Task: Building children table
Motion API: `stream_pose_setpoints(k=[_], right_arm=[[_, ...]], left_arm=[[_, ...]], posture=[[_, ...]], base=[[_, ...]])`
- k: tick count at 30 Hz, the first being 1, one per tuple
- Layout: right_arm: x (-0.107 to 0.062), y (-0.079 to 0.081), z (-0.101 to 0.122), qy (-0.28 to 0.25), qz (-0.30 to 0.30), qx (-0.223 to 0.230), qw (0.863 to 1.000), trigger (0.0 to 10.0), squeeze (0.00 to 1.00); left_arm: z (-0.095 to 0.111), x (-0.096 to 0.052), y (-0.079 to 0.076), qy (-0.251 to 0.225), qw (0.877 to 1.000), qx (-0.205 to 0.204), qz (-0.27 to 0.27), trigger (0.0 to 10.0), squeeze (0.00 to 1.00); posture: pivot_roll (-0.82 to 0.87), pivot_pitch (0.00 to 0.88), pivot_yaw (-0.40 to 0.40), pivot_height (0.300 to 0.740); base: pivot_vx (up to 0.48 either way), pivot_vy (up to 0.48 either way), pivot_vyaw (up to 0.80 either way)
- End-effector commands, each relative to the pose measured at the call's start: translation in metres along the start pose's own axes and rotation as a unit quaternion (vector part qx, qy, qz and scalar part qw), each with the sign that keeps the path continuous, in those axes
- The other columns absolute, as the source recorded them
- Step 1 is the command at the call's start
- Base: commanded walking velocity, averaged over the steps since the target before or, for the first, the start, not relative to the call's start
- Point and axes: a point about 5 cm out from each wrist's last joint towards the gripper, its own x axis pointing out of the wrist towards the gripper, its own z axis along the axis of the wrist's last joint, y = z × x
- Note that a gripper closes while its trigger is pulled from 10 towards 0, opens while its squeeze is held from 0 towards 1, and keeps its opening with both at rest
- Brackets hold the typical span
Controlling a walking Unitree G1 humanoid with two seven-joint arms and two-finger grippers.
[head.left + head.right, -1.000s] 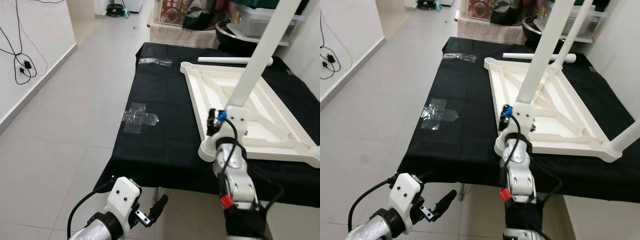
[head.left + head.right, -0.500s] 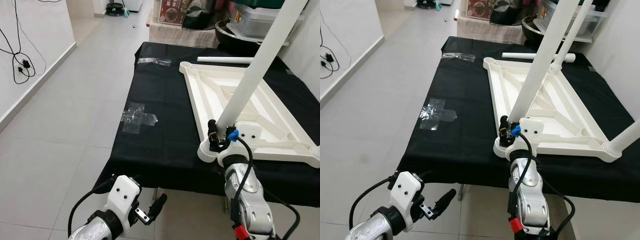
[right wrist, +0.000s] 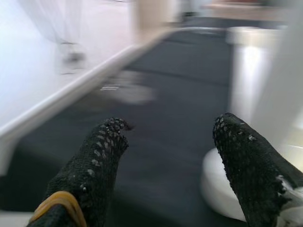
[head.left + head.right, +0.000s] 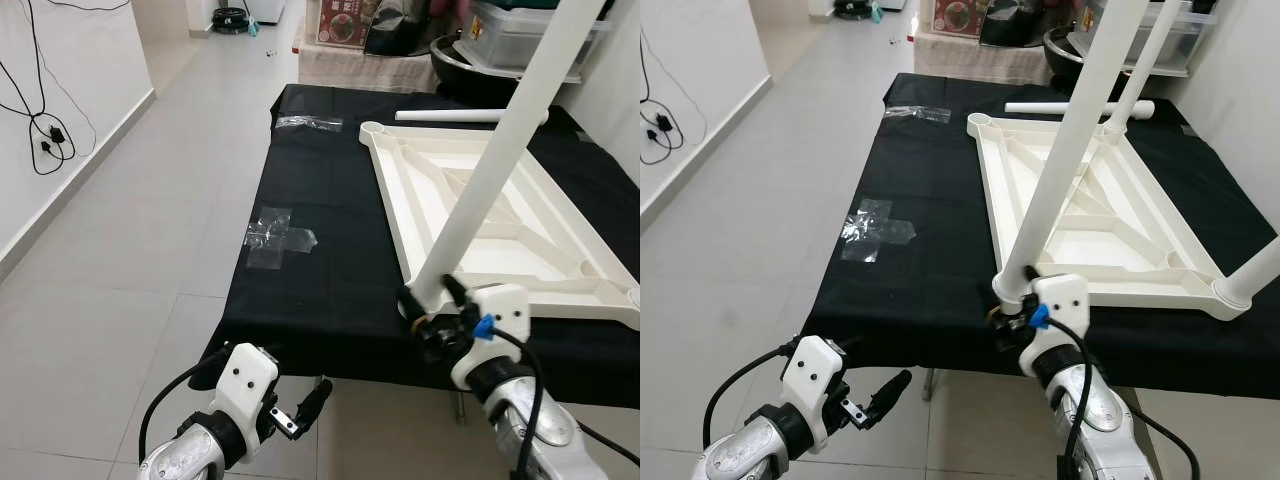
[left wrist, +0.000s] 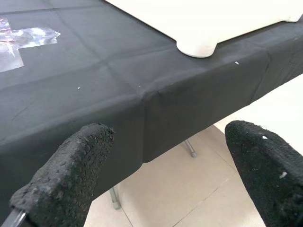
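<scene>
A white children's table top [image 4: 385, 190] lies upside down on a black cloth [image 4: 320, 290]. One white leg [image 4: 498, 160] stands in its near left corner socket, leaning up and away. Two more legs stand at the far corner [image 4: 1145, 70] and the near right corner [image 4: 1252, 280]. A loose leg [image 4: 470, 117] lies at the back. My right gripper [image 4: 428, 305] is open at the base of the near leg, whose socket [image 3: 222, 189] is beside one finger [image 3: 246, 156]. My left gripper [image 4: 308, 402] hangs open in front of the cloth's front edge [image 5: 142, 99].
Clear tape is stuck in a cross on the cloth's left part, and another piece [image 4: 310, 123] at the far left corner. Storage boxes and a pot [image 4: 500, 45] crowd the space behind the table. Tiled floor [image 4: 130, 260] stretches to the left, up to a wall with cables [image 4: 45, 135].
My right arm has drawn back and down from the leg's lower part to the table's near corner. The left arm has barely moved.
</scene>
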Motion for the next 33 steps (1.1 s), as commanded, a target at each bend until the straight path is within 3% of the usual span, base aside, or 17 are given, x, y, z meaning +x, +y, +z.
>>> stream_pose_setpoints(k=[1,3,7,8,9,13,14,15,16,17,19,20,23,28,30,31,33], right_arm=[[0.000,0.011,0.002,0.001,0.046,0.009,0.999,10.0,0.00],[0.007,0.021,0.008,-0.013,0.076,0.014,0.997,10.0,0.00],[0.041,0.048,0.036,-0.074,0.107,0.048,0.990,10.0,0.00],[0.041,0.048,0.036,-0.074,0.107,0.048,0.990,10.0,0.00],[0.072,0.053,0.047,-0.096,0.067,0.044,0.992,10.0,0.00],[0.089,0.056,0.052,-0.099,0.046,0.039,0.993,10.0,0.00],[0.103,0.054,0.052,-0.093,0.019,0.033,0.995,10.0,0.00],[0.103,0.054,0.052,-0.093,0.019,0.033,0.995,10.0,0.00],[0.121,0.051,0.049,-0.065,-0.011,0.010,0.998,10.0,0.00],[0.121,0.051,0.049,-0.065,-0.011,0.010,0.998,10.0,0.00],[0.151,0.044,0.043,-0.022,-0.067,-0.012,0.997,10.0,0.00],[0.151,0.044,0.043,-0.022,-0.067,-0.012,0.997,10.0,0.00],[0.178,0.023,0.037,0.033,-0.190,-0.026,0.981,10.0,0.00],[0.180,0.012,0.036,0.046,-0.258,-0.031,0.964,10.0,0.00],[0.175,-0.007,0.035,0.046,-0.338,-0.041,0.939,10.0,0.00],[0.175,-0.007,0.035,0.046,-0.338,-0.041,0.939,10.0,0.00],[0.169,-0.023,0.034,0.039,-0.390,-0.038,0.919,10.0,0.00]], left_arm=[[-0.004,0.000,0.000,0.006,1.000,-0.006,-0.004,10.0,0.00],[-0.004,0.000,0.000,0.005,1.000,-0.005,-0.003,10.0,0.00],[-0.003,0.001,-0.001,0.002,1.000,-0.003,-0.001,10.0,0.00],[-0.003,0.001,-0.001,0.002,1.000,-0.003,-0.001,10.0,0.00],[-0.002,0.000,-0.002,-0.001,1.000,-0.004,0.000,10.0,0.00],[-0.001,0.000,-0.003,-0.003,1.000,-0.005,0.001,10.0,0.00],[-0.001,0.000,-0.004,-0.004,1.000,-0.005,0.000,10.0,0.00],[-0.001,0.000,-0.004,-0.004,1.000,-0.005,0.000,10.0,0.00],[0.001,-0.001,-0.006,-0.009,1.000,-0.003,0.002,10.0,0.00],[0.001,-0.001,-0.006,-0.009,1.000,-0.003,0.002,10.0,0.00],[0.004,-0.002,-0.009,-0.013,1.000,-0.003,0.004,10.0,0.00],[0.004,-0.002,-0.009,-0.013,1.000,-0.003,0.004,10.0,0.00],[0.007,-0.004,-0.014,-0.017,1.000,-0.008,0.007,10.0,0.00],[0.008,-0.005,-0.017,-0.018,1.000,-0.009,0.008,10.0,0.00],[0.008,-0.005,-0.018,-0.018,1.000,-0.013,0.007,10.0,0.00],[0.008,-0.005,-0.018,-0.018,1.000,-0.013,0.007,10.0,0.00],[0.008,-0.005,-0.019,-0.018,1.000,-0.017,0.004,10.0,0.00]], posture=[[0.08,0.080,-0.087,0.740],[0.09,0.079,-0.093,0.740],[0.10,0.082,-0.097,0.740],[0.10,0.082,-0.097,0.740],[0.10,0.084,-0.102,0.740],[0.10,0.084,-0.102,0.740],[0.11,0.089,-0.109,0.740],[0.11,0.089,-0.109,0.740],[0.12,0.098,-0.120,0.740],[0.12,0.098,-0.120,0.740],[0.12,0.112,-0.137,0.740],[0.12,0.112,-0.137,0.740],[0.13,0.133,-0.157,0.740],[0.13,0.139,-0.161,0.740],[0.13,0.142,-0.158,0.740],[0.13,0.142,-0.158,0.740],[0.12,0.141,-0.156,0.740]], base=[[0.000,0.000,0.00],[0.000,0.000,0.00],[0.000,0.000,0.00],[0.000,0.000,0.00],[0.000,0.000,0.00],[0.000,0.000,0.00],[0.000,0.000,0.00],[0.000,0.000,0.00],[0.000,0.000,0.00],[0.000,0.000,0.00],[0.000,0.000,0.00],[0.000,0.000,0.00],[0.000,0.000,0.00],[0.000,0.000,0.00],[0.000,0.000,0.00],[0.000,0.000,0.00],[0.000,0.000,0.00]])
